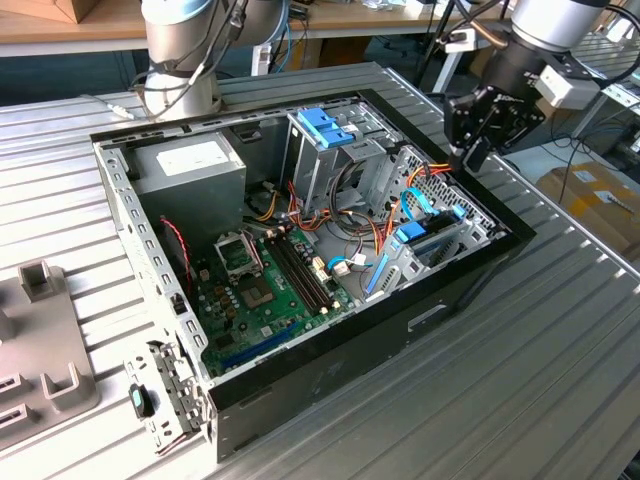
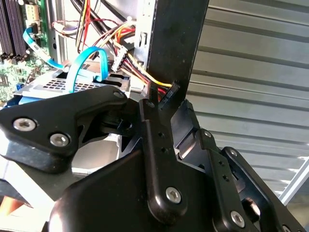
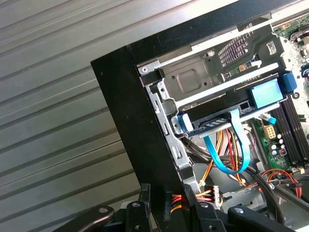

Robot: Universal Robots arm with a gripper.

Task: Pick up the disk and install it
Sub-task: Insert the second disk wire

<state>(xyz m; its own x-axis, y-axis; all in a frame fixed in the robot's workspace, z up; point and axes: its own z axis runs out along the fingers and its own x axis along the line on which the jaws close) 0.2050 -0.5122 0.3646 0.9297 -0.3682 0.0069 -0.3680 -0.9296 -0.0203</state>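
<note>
**A:** Where is the flat grey-metal disk with the light-blue carrier rail (image 3: 212, 119) sitting?

**B:** It is lying inside the open black computer case (image 1: 350, 350), low in the small bay against the case wall on the exterior view's right. It is lying flat, and a looping light-blue data cable (image 3: 227, 157) is hanging from its end. To me it is looking seated in the bay rather than loose on the ribbed metal counter (image 1: 530, 390).

**A:** And the black pincer (image 1: 476, 155)?

**B:** It is hovering above the middle stretch of that same wall, over the rim and clear of the disk. In the second wrist view its tips are standing apart, with a clear gap between them, and they are gripping nothing.

**A:** So which way is the disk lying from it?

**B:** Down and inward. In the exterior view the disk is sitting lower than the pincer and nearer the viewer, just inside the wall. Its long axis is pointing at that wall, so the pincer is standing off one end of it, not over its middle.

**A:** Anything crowding it?

**B:** Orange and yellow power wires (image 3: 217, 145) are bunching beside the bay. The tall metal drive cage with the blue latch (image 1: 325, 125) is standing further in, beside the green motherboard (image 1: 265, 290).
</note>
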